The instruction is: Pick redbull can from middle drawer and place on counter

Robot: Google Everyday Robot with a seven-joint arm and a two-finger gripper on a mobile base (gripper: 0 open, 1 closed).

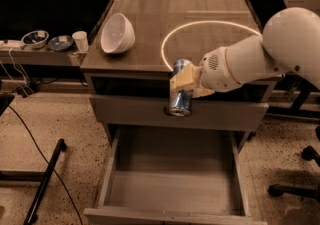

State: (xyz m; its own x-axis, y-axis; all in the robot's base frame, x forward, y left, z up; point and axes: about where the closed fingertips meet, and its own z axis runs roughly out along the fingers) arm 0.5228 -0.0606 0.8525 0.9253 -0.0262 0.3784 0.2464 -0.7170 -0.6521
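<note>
My gripper (183, 83) is shut on the redbull can (180, 98), a slim blue-and-silver can held tilted by its middle. It hangs in the air in front of the cabinet, level with the front edge of the counter (150, 24) and above the open middle drawer (172, 179). The drawer is pulled out and its flat bottom is bare. The counter carries a bright white circle line (212, 44) just behind the can. My white arm (260, 59) reaches in from the right.
A white bowl (118, 33) lies tilted on the counter's left part. A side shelf at the left holds small bowls (35, 38) and a white cup (80, 40). Cables and a black stand leg (45, 179) lie on the floor at left; chair wheels at right.
</note>
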